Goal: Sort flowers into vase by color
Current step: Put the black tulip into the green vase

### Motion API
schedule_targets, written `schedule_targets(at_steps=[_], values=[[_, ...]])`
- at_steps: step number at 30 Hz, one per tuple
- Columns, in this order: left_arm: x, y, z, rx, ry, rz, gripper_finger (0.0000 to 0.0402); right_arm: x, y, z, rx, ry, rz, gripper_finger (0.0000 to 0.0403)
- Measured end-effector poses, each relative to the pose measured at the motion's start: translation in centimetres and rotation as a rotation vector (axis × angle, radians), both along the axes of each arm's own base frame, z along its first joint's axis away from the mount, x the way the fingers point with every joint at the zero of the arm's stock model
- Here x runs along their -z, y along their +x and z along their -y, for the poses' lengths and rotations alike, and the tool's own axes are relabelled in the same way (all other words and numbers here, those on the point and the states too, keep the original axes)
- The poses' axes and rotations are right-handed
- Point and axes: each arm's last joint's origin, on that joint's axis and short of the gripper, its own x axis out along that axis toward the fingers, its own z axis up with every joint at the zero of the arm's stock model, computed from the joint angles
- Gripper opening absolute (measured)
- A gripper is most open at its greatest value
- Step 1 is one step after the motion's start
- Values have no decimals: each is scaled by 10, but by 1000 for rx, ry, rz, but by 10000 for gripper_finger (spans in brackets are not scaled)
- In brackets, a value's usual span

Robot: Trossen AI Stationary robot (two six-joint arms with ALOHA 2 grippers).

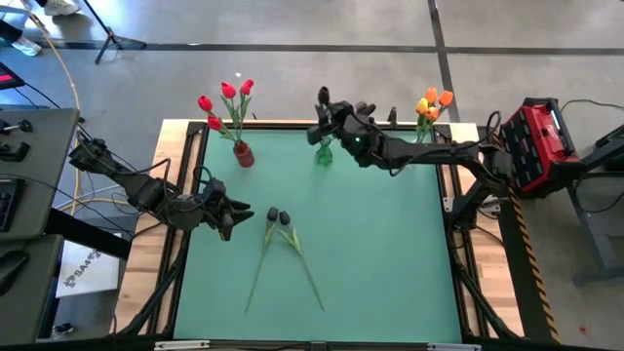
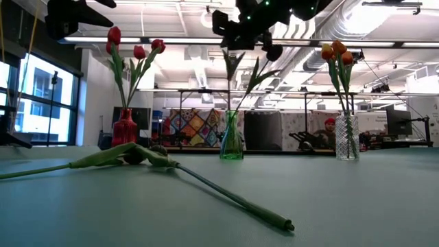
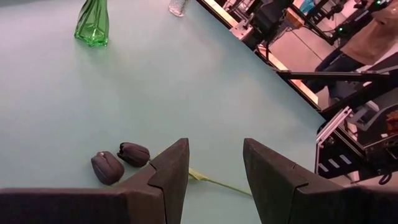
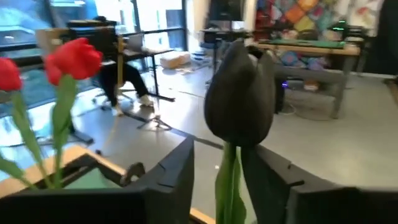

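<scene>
While above green vase [image 1: 324, 153], right hand [image 4: 217, 171] fingers apart — black tulip [image 4: 241, 102] stem between, unclamped.

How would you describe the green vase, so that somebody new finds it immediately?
Look along the far edge of the green table, where three vases stand. The green vase is the middle one, under the right pincer. Its neighbours are a red vase and a clear one.

A green-topped table [image 1: 390, 253] carries three vases along its far edge: red [image 1: 243, 154], green [image 1: 324, 153] and clear [image 2: 347, 137]. Two black flowers [image 1: 278, 216] lie flat near the middle, heads close together, stems splaying apart.
</scene>
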Motion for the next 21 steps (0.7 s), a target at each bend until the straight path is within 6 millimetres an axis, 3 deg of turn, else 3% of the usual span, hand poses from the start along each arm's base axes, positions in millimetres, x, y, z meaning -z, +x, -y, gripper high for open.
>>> schedule_targets(at_steps=[7,11,21], values=[[0,0,0,-1,-3,0,140,-20,-12,-17,71,-32,15,142],[0,0,0,-1,-3,1,140,-30,-21,-16,75,-24,34,142],[0,0,0,-4,-15,4,140,-2,-27,2,-43,246,-32,142]])
